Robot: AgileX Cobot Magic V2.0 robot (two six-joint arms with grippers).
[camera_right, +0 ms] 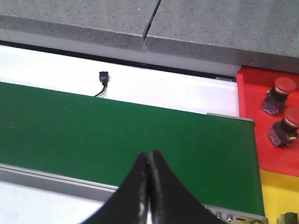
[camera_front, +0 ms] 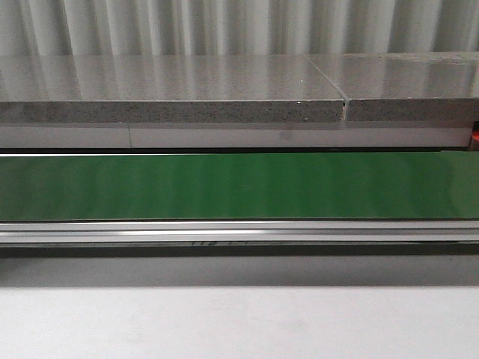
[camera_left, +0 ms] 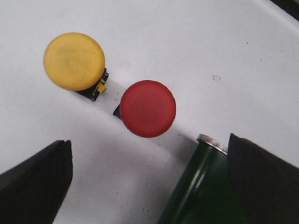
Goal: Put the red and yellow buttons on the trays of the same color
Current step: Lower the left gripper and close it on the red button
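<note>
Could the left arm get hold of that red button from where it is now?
Probably yes. The left gripper hangs open above the white surface, and the red button stands upright in plain view between its fingers' line. The yellow button sits apart from it; the green belt's end roller lies close.

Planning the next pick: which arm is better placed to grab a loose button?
Left. Its end effector is open directly over the yellow button and red button. The right end effector is shut over bare green belt.
</note>
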